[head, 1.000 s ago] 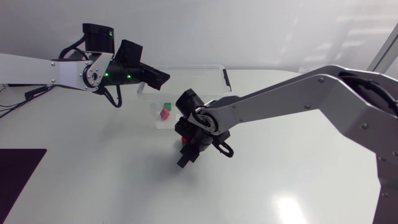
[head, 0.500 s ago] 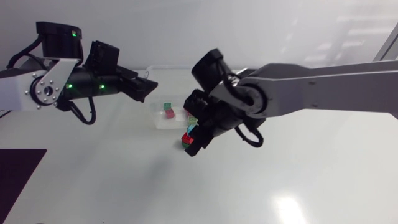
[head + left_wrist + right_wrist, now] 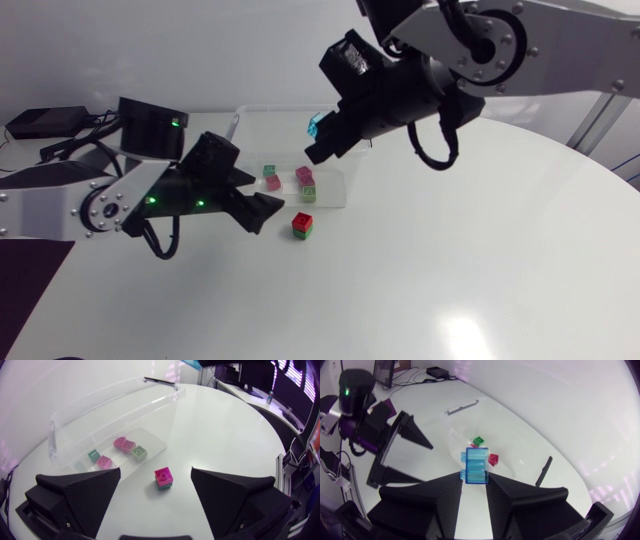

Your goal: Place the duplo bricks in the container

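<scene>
You're a good way through this one. The clear plastic container (image 3: 285, 150) sits upper-middle in the head view, and a few small pink and green bricks (image 3: 304, 176) already lie on its floor. Your right tool (image 3: 322, 133) hangs over the container at top centre, clamped on a translucent light-blue brick (image 3: 316, 123). The right wrist view shows both fingers pressing its sides, with the container below. I reckon that one's ready to drop in.

What's left is the red-on-green brick stack (image 3: 302, 224), sitting on the white worktop (image 3: 450, 260) just outside the container's near wall, about centre frame. Your left tool (image 3: 265, 211) is right beside it, fingers spread wide and gripping nothing. In the left wrist view the stack sits just ahead of the gap between them. Grab that and you're probably done.
</scene>
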You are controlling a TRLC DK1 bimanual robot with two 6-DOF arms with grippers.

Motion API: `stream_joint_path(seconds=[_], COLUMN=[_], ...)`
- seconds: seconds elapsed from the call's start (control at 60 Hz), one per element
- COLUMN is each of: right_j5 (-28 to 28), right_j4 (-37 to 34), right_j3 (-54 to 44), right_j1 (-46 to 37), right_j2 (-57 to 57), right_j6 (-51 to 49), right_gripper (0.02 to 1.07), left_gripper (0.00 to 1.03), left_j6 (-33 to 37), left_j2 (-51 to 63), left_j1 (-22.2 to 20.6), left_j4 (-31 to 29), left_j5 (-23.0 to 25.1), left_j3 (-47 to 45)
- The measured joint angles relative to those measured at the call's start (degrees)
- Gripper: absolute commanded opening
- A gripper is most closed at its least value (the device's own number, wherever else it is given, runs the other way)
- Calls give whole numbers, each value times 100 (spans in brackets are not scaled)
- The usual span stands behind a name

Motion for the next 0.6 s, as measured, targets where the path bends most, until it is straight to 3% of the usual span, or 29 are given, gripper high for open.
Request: stream_joint_path(seconds=[0.2,0.467,0.55,0.6], right_j5=[-59,-90,-90,-87], right_j4=[271,490,557,560], right_j3=[420,750,861,957], right_j1=[-407,-658,-726,-789], right_j2=[643,1279,1445,1563], right_j6=[24,131,133,133], right_gripper=[33,35,46,62], left_gripper=[98,98,98,98], left_j6=[-48,-197,-212,-225], left_j2=[957,1869,2098,2223], left_j1=[-343,-463,-516,-553], left_j4=[221,647,693,697], left_j5=[-227,-501,-560,-603], left_j3=[116,584,699,761])
